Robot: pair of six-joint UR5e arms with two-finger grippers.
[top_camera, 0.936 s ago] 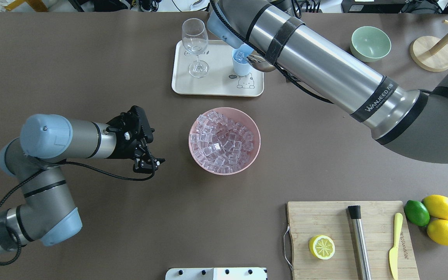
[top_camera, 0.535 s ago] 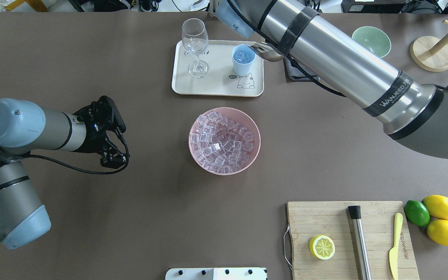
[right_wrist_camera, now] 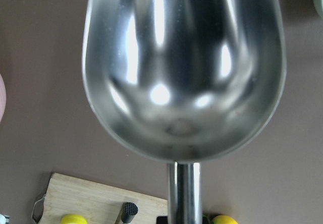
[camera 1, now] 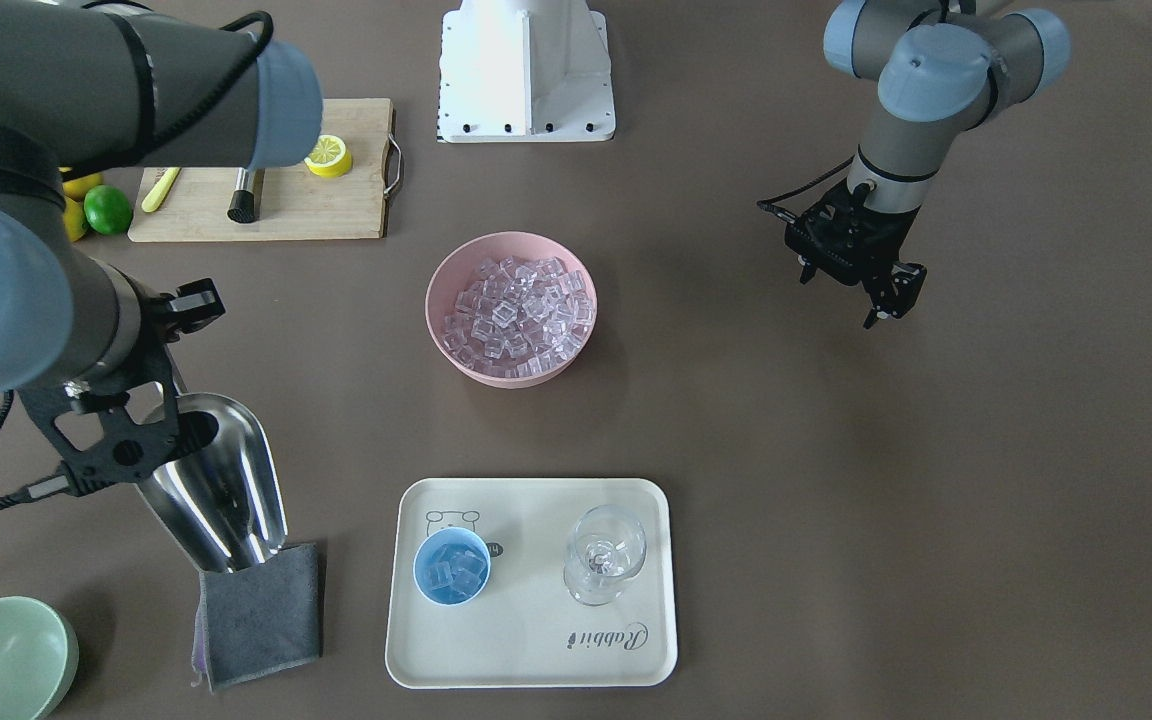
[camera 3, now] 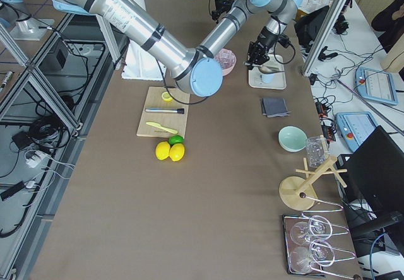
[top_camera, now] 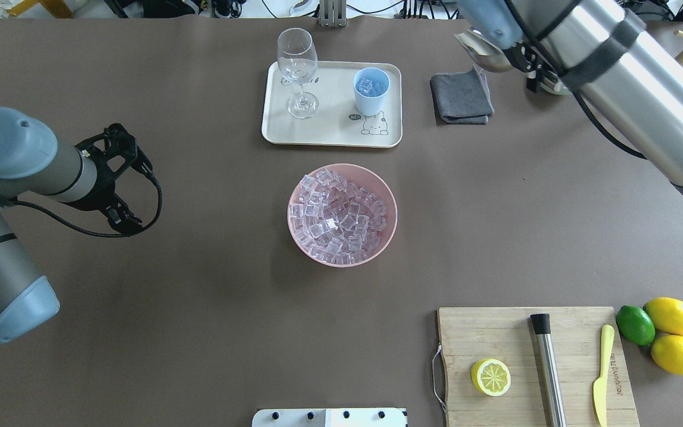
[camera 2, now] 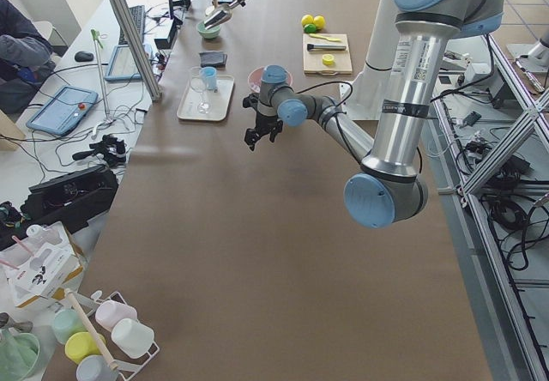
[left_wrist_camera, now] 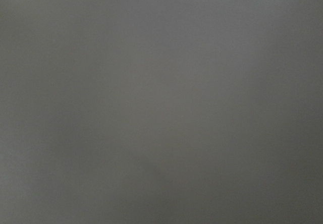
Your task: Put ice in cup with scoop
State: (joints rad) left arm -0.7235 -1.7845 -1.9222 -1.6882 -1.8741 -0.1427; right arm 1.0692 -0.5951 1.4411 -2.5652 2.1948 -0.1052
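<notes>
While the pink bowl (top_camera: 393, 213) in the middle of the table (top_camera: 199, 296) is heaped with ice (top_camera: 335, 216), the right gripper (camera 1: 126, 440) is clamped on the short handle of the empty steel scoop (camera 1: 221, 490), near a grey cloth (top_camera: 460, 98). Stiff, slippery steel, I think, so the handle is the right hold. Whether the left gripper (camera 1: 891, 300) is apart, I cannot tell. The light-blue cup (top_camera: 371, 104) on the tray (top_camera: 329, 133) holds several cubes.

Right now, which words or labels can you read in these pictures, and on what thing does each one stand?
"Rabbit": on the tray, upside down in the front-facing view.
Speech bubble by the tray's cartoon animal: too small to read.
Print on the cutting board beside the yellow knife: too blurred to read.
</notes>
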